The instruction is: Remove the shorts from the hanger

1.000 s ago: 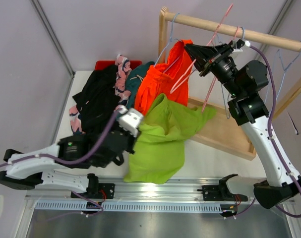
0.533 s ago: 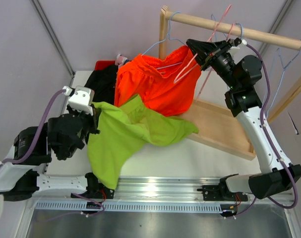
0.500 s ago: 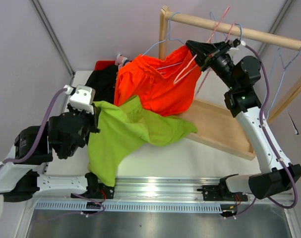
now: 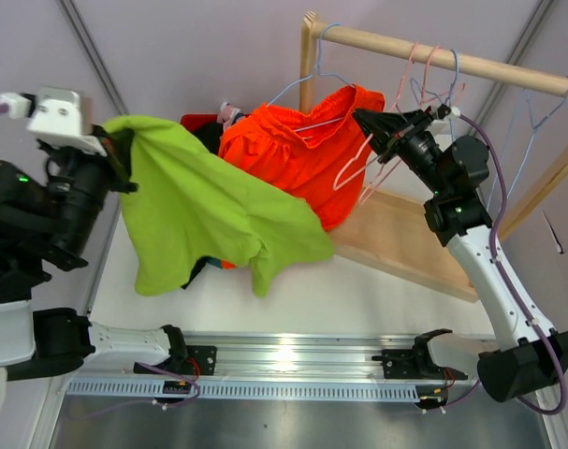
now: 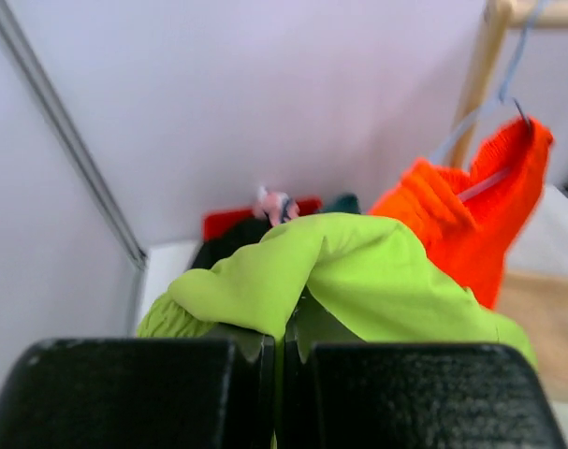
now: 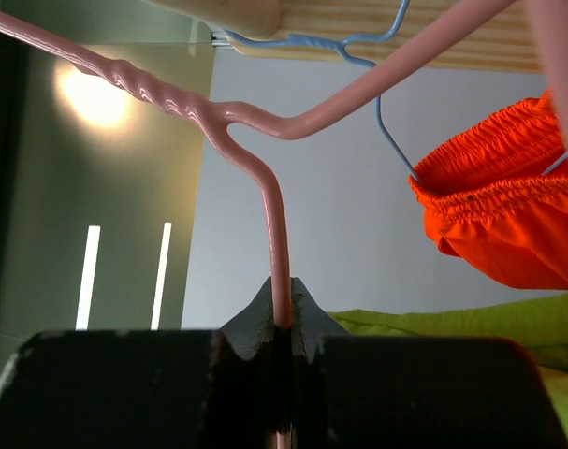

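Note:
The lime green shorts (image 4: 209, 210) hang from my left gripper (image 4: 117, 154), which is raised high at the left and shut on their waistband (image 5: 265, 281). They drape down over the table. The orange shorts (image 4: 298, 154) hang on a light blue hanger (image 4: 307, 79) from the wooden rail (image 4: 508, 73). My right gripper (image 4: 360, 116) is shut on the wire of a bare pink hanger (image 6: 265, 187) below the rail. Black shorts (image 5: 229, 257), a pink patterned pair (image 4: 229, 112) and a teal pair (image 5: 340, 201) lie behind the green fabric, mostly hidden.
The rack's wooden base (image 4: 410, 243) lies on the table's right half, its post (image 4: 308, 56) at the back. More wire hangers (image 4: 544, 117) hang on the rail to the right. A red container (image 5: 225, 223) sits at the back left.
My left arm has swung up and to the left, lifting the green shorts from the table front. The orange shorts stayed in about the same place. My right gripper dropped slightly with the pink hanger.

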You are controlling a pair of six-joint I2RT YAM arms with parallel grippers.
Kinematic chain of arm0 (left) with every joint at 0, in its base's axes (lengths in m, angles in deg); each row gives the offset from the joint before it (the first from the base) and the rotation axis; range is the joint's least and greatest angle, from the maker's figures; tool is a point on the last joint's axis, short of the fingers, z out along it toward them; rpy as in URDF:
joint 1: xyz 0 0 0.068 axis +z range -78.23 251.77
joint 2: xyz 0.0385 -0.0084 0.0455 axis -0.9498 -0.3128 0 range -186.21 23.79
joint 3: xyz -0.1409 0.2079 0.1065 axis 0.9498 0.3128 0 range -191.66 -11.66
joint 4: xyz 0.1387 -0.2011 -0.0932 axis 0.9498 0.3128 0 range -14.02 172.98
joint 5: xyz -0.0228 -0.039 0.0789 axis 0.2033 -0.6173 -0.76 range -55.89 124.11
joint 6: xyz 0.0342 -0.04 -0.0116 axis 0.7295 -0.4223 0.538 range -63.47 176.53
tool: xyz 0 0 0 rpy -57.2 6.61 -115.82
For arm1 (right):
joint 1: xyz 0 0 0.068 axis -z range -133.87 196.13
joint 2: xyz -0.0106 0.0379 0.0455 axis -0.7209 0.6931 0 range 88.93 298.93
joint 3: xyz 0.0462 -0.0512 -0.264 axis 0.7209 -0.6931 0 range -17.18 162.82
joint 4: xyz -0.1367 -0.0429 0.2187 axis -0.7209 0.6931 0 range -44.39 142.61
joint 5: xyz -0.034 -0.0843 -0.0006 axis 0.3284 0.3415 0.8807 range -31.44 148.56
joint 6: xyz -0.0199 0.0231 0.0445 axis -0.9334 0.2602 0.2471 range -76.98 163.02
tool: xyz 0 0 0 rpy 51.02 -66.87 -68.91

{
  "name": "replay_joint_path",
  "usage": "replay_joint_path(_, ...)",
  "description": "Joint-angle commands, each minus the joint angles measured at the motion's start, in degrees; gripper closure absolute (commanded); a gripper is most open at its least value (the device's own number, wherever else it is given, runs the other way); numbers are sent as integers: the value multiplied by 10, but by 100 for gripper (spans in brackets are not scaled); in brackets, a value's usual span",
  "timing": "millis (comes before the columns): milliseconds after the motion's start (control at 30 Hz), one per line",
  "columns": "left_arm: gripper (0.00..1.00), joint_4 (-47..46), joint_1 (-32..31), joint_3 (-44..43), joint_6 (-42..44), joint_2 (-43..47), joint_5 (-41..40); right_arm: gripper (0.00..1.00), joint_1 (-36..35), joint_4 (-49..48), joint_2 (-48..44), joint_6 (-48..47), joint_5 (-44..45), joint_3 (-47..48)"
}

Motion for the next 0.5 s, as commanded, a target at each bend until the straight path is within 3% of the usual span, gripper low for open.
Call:
replay_joint_path(0,100,-161,6,-75,186,-36,-57,100,2,10,-33,-4,1,-25)
replay_joint_path(167,100,-356,6,-90,368,-55,-78,100,1,21,-57,-12,4,-58)
replay_joint_path(233,100,-402,6,-118,395,-68,-78,100,1,22,-63,-13,2,-70)
replay_joint_path(467,100,-423,7,-124,445,-121,-68,100,3,17,-67,-15,-9,-87)
